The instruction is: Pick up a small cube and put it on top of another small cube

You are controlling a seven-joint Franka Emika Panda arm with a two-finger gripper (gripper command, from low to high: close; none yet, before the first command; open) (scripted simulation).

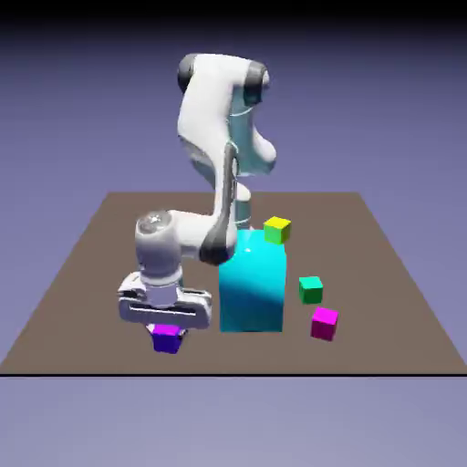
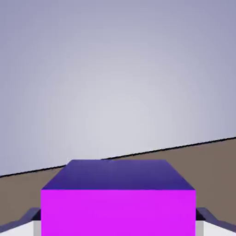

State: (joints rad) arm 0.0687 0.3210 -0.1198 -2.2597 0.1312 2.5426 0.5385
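The exterior view faces the robot from above, farther off; the hand view looks closely along the fingers [image 2: 34,227]; both share the purple cube [image 2: 118,212].

Brown table [image 1: 91,274] | large cyan block [image 1: 253,296] | green cube [image 1: 311,291] | magenta cube [image 1: 324,325] near green cube

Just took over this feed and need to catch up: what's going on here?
The robot's gripper has closed on the small purple cube, near the table's front edge at the exterior view's left. The stacking isn't done: the small pink cube, which looks like the one to stack on, sits across on the other side of the big cyan block, with nothing on top. A green cube sits near it, and a yellow cube shows by the block's top.
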